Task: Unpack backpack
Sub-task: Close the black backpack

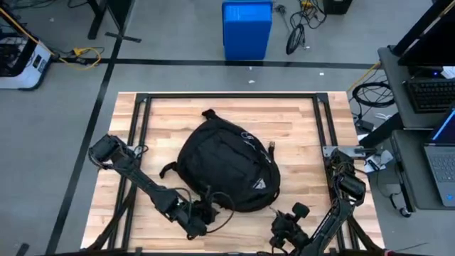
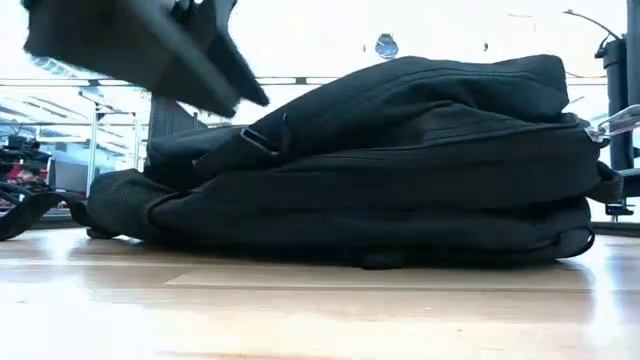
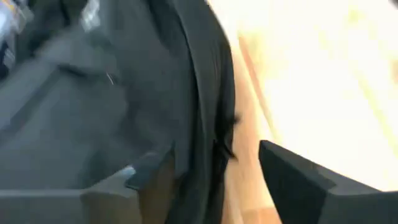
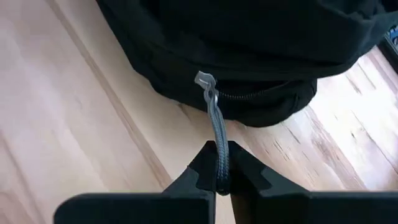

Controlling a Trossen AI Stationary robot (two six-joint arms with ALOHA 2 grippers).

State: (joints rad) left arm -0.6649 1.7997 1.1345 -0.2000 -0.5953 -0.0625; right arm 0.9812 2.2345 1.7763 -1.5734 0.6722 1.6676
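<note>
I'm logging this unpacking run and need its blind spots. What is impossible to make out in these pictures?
- What the backpack holds: zipped fabric hides it in every view.
- What the left gripper touches: left wrist view is blurred, though it is open around the bag's edge.
- The zipper's length: the right wrist view shows only the slider, a short stretch of teeth and the cord pinched in the right gripper.

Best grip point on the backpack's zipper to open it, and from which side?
Take the grey cord pull, not the metal slider: it hangs clear of the backpack over the table. Approach from the near edge; the right pincer grips it there.
</note>
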